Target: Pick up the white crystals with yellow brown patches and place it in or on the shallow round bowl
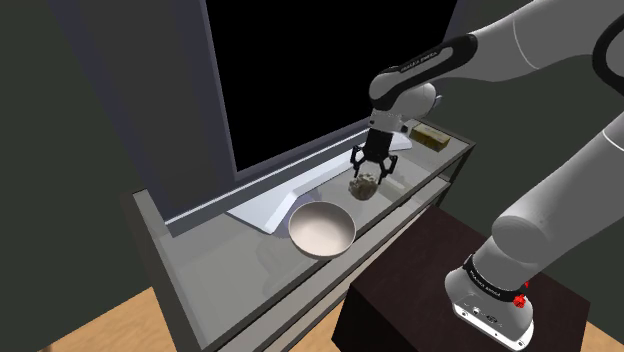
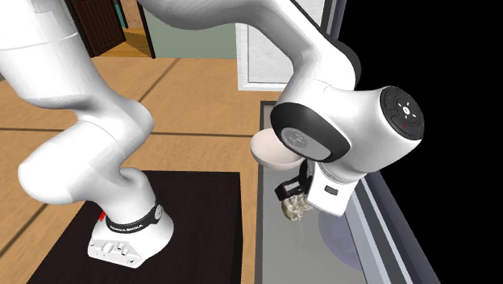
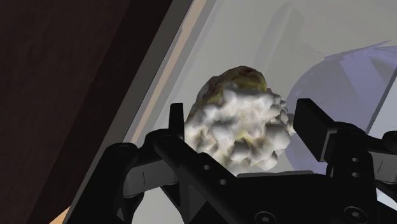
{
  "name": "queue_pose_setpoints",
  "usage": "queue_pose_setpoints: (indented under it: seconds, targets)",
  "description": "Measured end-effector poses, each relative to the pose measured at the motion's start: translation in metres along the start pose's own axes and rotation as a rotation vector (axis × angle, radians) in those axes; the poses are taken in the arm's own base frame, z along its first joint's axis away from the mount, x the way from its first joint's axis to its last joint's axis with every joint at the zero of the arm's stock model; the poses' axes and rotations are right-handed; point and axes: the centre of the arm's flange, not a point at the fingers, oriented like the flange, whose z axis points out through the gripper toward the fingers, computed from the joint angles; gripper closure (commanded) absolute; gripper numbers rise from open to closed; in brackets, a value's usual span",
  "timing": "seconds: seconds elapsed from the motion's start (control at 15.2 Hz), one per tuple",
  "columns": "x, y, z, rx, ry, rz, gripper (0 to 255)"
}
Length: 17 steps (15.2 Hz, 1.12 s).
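We see the lumpy white rock [image 3: 238, 127], yellow-brown on its far side, clasped between the two fingers of the hand [image 1: 372, 174]. It sits near the pale round bowl [image 1: 322, 230] on the glass worktop [image 1: 220, 275]. The shoulder view adds a big dark screen [image 1: 300, 70] behind them, and the second exterior view a wooden floor [image 2: 193, 97].

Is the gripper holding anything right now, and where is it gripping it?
Yes. The gripper holds the white crystal lump with yellow-brown patches, its fingers clasping two opposite sides.
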Motion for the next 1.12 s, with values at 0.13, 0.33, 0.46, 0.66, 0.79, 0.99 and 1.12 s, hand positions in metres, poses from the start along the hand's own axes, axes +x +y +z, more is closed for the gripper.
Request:
queue_pose_setpoints:
  seconds: [0.13,0.33,0.46,0.66,0.79,0.99,1.12]
  targets:
    - [-0.005,-0.001,-0.009,0.000,0.000,0.000,255]
    - [-0.011,0.000,-0.024,0.000,0.000,0.000,255]
    - [-0.016,-0.001,-0.034,0.000,0.000,0.000,255]
    - [-0.022,0.000,-0.047,0.000,0.000,0.000,255]
    - [-0.028,-0.001,-0.057,0.000,0.000,0.000,255]
    - [-0.035,-0.002,-0.071,0.000,0.000,0.000,255]
    - [-0.040,-0.001,-0.081,0.000,0.000,0.000,255]
